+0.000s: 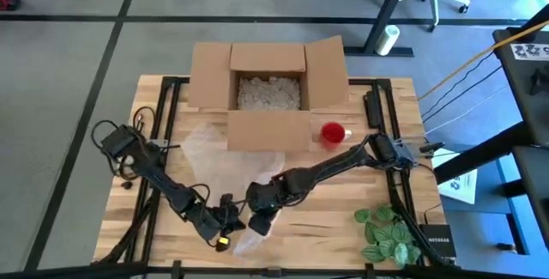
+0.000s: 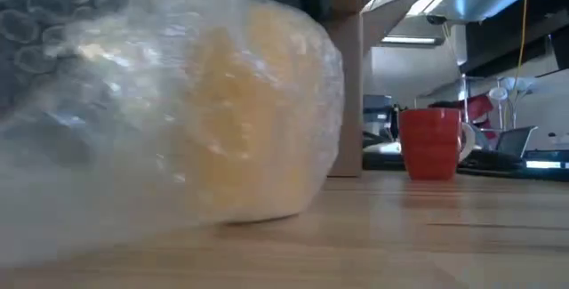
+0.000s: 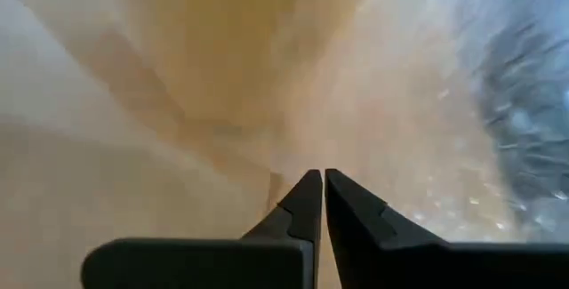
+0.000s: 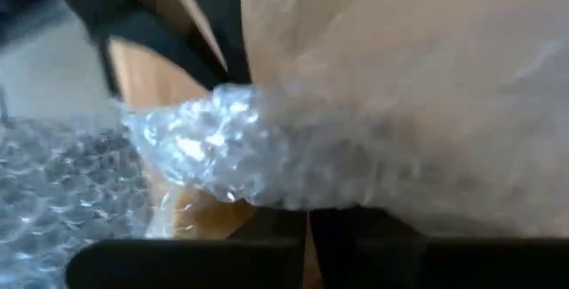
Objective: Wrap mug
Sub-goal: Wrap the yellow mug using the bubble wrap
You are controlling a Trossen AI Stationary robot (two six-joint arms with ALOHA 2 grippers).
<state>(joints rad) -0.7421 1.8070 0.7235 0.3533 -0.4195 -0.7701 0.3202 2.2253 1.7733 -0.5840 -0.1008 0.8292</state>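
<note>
- Low view: yellow mug [image 2: 253,120] sits half-covered in bubble wrap [image 2: 98,84].
- Left end effector [image 3: 322,202] pinched nearly closed; right end effector [image 1: 260,219] state unclear.
- Next, probably: fold the loose wrap over.

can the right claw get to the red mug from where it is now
Probably yes. The red mug stands alone on bare table right of the cardboard box, nothing between. But the right claw is down at the bubble wrap, seemingly pinching it.
</note>
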